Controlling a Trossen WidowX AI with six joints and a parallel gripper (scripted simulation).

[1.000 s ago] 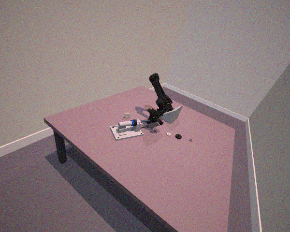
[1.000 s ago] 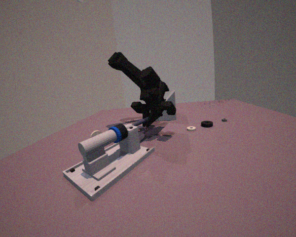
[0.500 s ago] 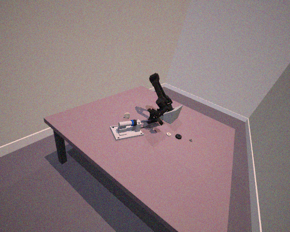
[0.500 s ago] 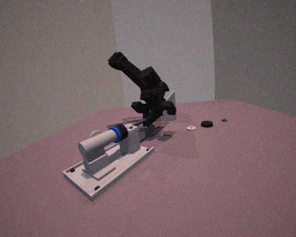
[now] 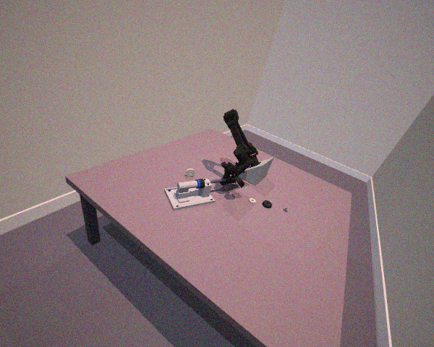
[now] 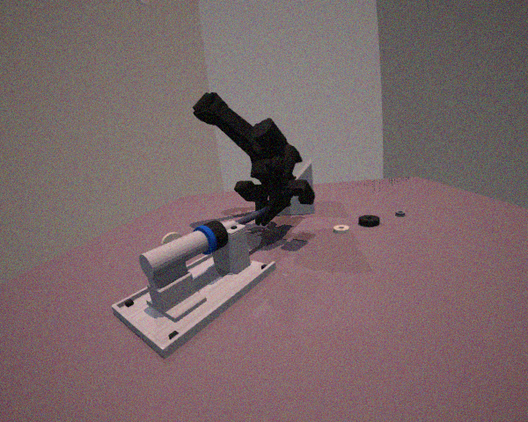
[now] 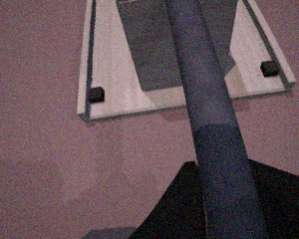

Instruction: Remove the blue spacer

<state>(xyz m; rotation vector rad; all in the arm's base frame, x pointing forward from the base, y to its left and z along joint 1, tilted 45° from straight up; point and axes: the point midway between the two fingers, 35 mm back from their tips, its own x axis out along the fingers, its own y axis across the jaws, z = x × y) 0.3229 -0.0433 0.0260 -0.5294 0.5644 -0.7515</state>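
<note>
Hand [image 5: 224, 181] [image 6: 265, 216] [image 7: 211, 169] clamped on shaft [image 5: 216, 181] [image 6: 252, 216] [image 7: 206, 90]; blue spacer [image 5: 198, 183] [image 6: 208, 237] up nr housing, beyond hand.

— Arm condition?
— The black arm [image 5: 241, 139] [image 6: 237, 129] slants, its raised joint high and its forward section angled down to the gripper [image 5: 228, 181] [image 6: 265, 215] [image 7: 224, 199].
— Gripper?
— Low, fingers pointing downward at a tilt, closed on the shaft [image 5: 218, 181] [image 6: 255, 214] [image 7: 209, 100], which lies between both fingertips.
</note>
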